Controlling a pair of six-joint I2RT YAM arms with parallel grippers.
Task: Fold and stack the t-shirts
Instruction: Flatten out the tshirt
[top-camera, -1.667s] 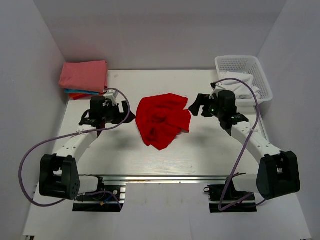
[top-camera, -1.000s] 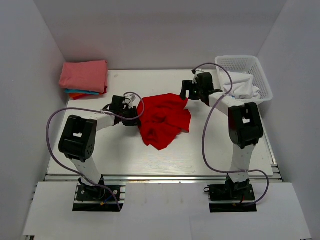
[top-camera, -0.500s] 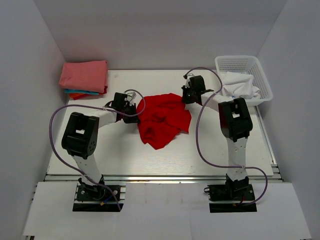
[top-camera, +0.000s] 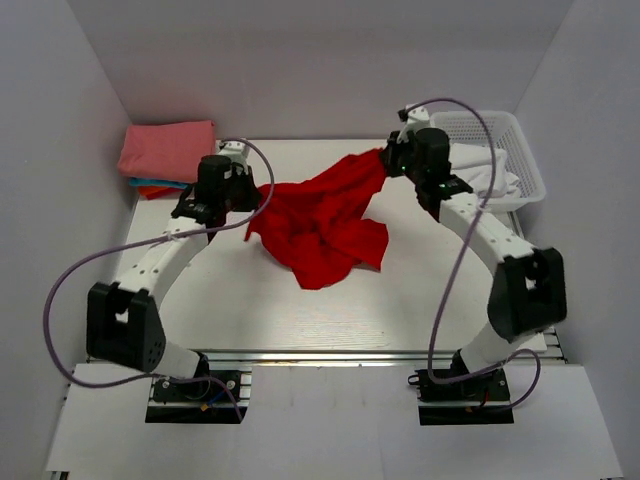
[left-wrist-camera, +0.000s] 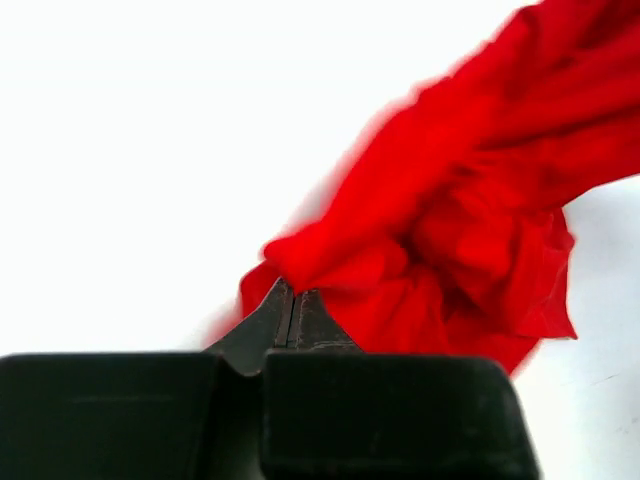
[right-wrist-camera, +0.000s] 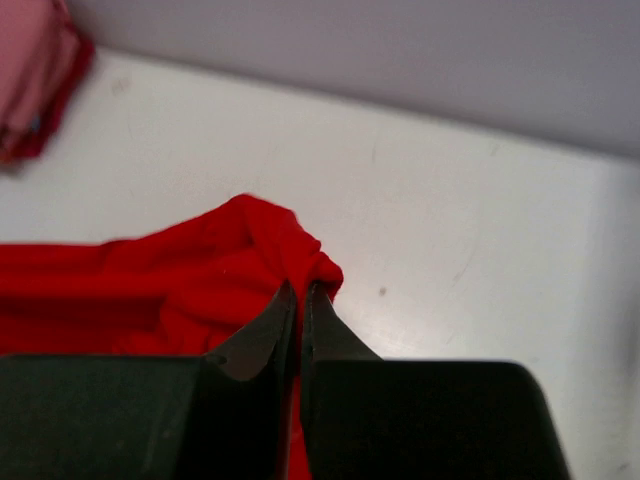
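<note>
Since earlier, both arms rose & spread, lifting the red t-shirt (top-camera: 320, 225) by its top edge over mid bench (top-camera: 250, 290). Folded t-shirts (top-camera: 168, 152) sit rear-left. L gripper (top-camera: 260, 193) is pinched closed on the shirt's left end, R gripper (top-camera: 386, 160) clamped on its right end, near the basket (top-camera: 455, 122).

A robotics lab test cell: a white counter (top-camera: 250, 300) boxed in by plain white walls (top-camera: 320, 70), a left arm (top-camera: 150, 268) and right arm (top-camera: 485, 232) trailing purple cables (top-camera: 45, 330), bolted to a metal rail (top-camera: 330, 356) at its near edge; folded shirts (top-camera: 168, 150) and a plastic basket (top-camera: 480, 125) occupy its far corners.
</note>
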